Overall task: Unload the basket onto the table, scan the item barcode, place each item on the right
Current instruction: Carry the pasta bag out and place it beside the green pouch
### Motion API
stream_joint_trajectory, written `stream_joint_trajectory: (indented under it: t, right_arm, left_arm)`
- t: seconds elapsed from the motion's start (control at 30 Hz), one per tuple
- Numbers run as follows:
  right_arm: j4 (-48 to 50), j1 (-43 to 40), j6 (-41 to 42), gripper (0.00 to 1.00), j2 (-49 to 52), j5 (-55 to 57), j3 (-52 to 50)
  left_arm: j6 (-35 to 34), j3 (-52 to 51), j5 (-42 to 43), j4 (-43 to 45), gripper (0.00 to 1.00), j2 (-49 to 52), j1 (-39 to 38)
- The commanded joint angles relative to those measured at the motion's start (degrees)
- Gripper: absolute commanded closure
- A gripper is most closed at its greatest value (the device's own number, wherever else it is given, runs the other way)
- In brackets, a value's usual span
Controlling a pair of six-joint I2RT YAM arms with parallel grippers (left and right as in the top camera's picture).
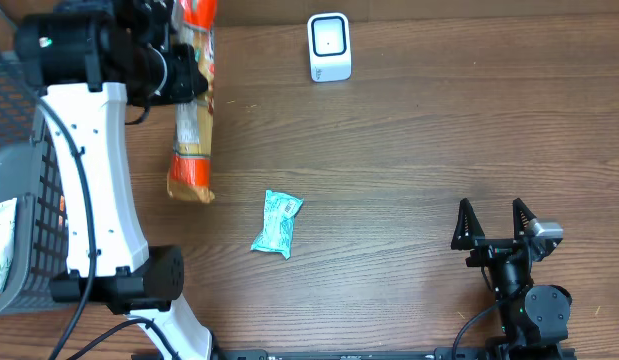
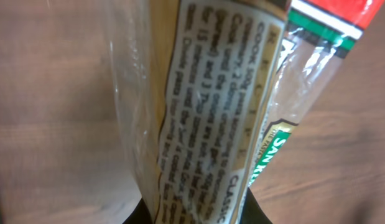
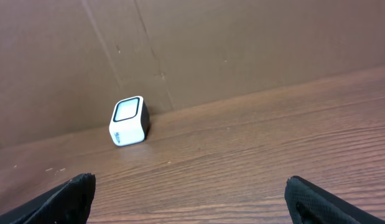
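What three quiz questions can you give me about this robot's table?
1. True or false: the right gripper is open and empty.
2. What is the left gripper holding? A) teal sachet B) pasta packet C) basket
3. What colour is the barcode scanner?
Key: 1 true; 2 B; 3 white.
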Motion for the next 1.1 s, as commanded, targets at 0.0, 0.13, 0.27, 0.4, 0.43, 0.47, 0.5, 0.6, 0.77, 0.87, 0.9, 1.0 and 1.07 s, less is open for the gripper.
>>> stream_joint_trajectory:
  t: [0.0,0.13,0.27,0.4,0.43,0.47,0.5,0.6,0.77,0.87,0.9,1.0,1.07]
  right_arm:
    - [0.2,0.3,0.0,0.00,-0.5,0.4,-0.6]
    - [0.2,0.3,0.0,0.00,-0.5,0.4,-0.6]
    - [0.2,0.3,0.0,0.00,-0.5,0.4,-0.6]
    - [0.2,0.3,0.0,0.00,-0.5,0.4,-0.6]
    - [0.2,0.3,0.0,0.00,-0.5,0.4,-0.6]
    - [0.2,0.3,0.0,0.00,-0.5,0.4,-0.6]
    - [0.2,0.3,0.0,0.00,-0.5,0.4,-0.6]
    - [0.2,0.3,0.0,0.00,-0.5,0.4,-0.6]
    - [0.2,0.3,0.0,0.00,-0.5,0.4,-0.6]
    - [0.2,0.3,0.0,0.00,-0.5,0.4,-0.6]
    - [0.2,0.3,0.0,0.00,-0.5,0.4,-0.6]
    - [0.2,0.3,0.0,0.00,-0.5,0.4,-0.6]
    - [0.2,0.3,0.0,0.00,-0.5,0.4,-0.6]
  left_arm:
    - [-1.0,-6.1,-1.7,1.8,0.96,-4.1,-1.5]
    - [-2.2,-16.0,-3.2,6.7,0.95,-4.2,-3.5]
    - [-3.4,-25.6,-3.9,12.3,0.96,-5.1,-4.8]
    - [-5.1,-37.7,-4.0,19.9,0.96,-7.5,-5.1]
    - [-5.4,-41.0,-4.0,22.1,0.95,-8.3,-5.1]
    - [-5.5,-44.5,-4.0,24.3,0.95,-9.3,-5.1]
    - [-5.8,-47.7,-4.0,26.5,0.95,-10.0,-5.2]
    - [-5.7,-57.4,-3.9,34.2,0.95,-11.6,-5.8]
    - [-5.5,-71.5,-3.4,46.8,0.96,-11.5,-7.2]
    - [-5.5,-76.1,-1.8,51.5,0.91,-11.5,-7.6]
    - [-5.6,-76.7,-1.2,52.2,0.74,-11.5,-7.7]
    - [-5.5,-76.1,-0.5,52.4,0.20,-11.5,-7.6]
    - [-5.5,-73.7,-0.5,50.6,0.04,-11.6,-7.5]
